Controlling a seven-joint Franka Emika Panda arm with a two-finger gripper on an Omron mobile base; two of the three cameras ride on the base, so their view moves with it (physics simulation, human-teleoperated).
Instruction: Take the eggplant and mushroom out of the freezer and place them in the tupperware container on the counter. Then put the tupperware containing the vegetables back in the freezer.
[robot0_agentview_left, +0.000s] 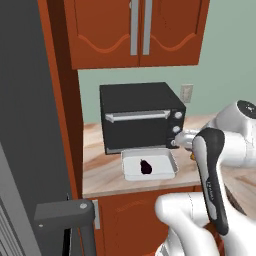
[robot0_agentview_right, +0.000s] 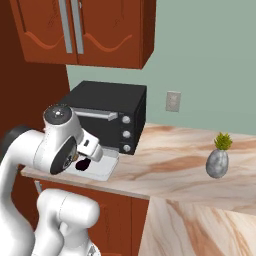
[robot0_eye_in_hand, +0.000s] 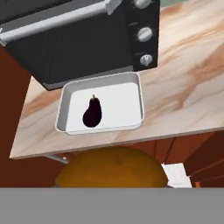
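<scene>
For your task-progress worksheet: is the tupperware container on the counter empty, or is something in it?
Not empty. The eggplant lies inside the tupperware container, on its pale floor in front of the toaster oven; no mushroom is in it.

Landmark: black box-shaped toaster oven (robot0_agentview_right: 107, 116) with a silver bar handle and three round knobs, standing on the beige-pink marbled stone counter (robot0_agentview_right: 175, 162).
- Shallow translucent whitish rectangular tupperware container (robot0_agentview_right: 106, 169), just in front of the oven, partly hidden by the white arm.
- Small glossy dark purple eggplant (robot0_agentview_right: 83, 164), in that container.
- Grey egg-shaped vase with a green sprig (robot0_agentview_right: 218, 159), well right of the oven.
- White wall outlet plate (robot0_agentview_right: 173, 101), right of the oven.
- Orange-brown wooden upper cabinets (robot0_agentview_right: 80, 30), above the oven.
</scene>
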